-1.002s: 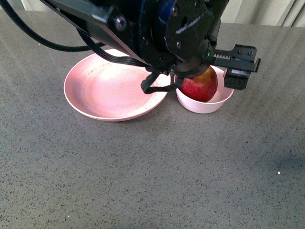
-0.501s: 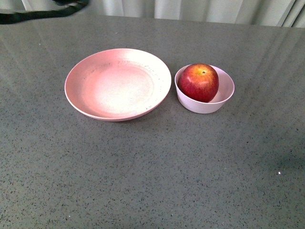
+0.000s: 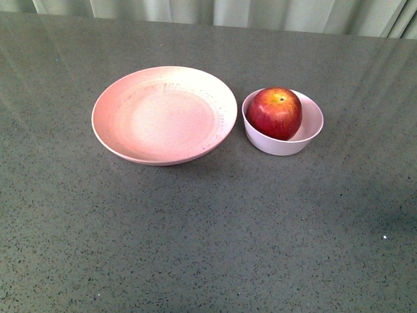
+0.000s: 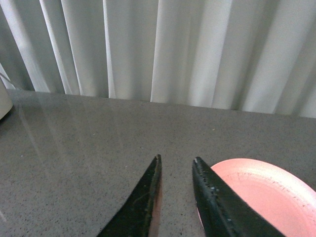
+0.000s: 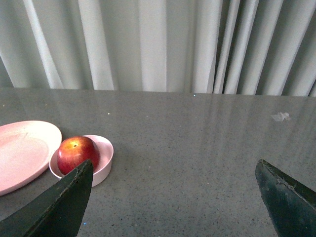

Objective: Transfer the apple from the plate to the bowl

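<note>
The dark-red apple [image 3: 274, 113] with a yellow patch at its stem sits inside the small pale bowl [image 3: 311, 132]. To its left lies the wide salmon-pink plate [image 3: 163, 115], with nothing on it. Neither arm shows in the front view. In the right wrist view the apple [image 5: 77, 153] rests in the bowl [image 5: 104, 157] beside the plate [image 5: 24, 153], and my right gripper [image 5: 174, 165] stands wide open over bare table, well apart from the bowl. My left gripper [image 4: 177, 158] is still closing with nothing in it, its tips high above the table.
A grey speckled table [image 3: 208, 235] carries both dishes. Pale curtains [image 5: 158, 44] hang behind its far edge. A small scrap [image 5: 280, 116] lies on the table far from the bowl. A pale object's edge [image 4: 4, 98] shows at the border of the left wrist view.
Earlier a black arm hung over the plate and bowl with its gripper at the apple. It has withdrawn out of the front view, leaving the apple in the bowl.
</note>
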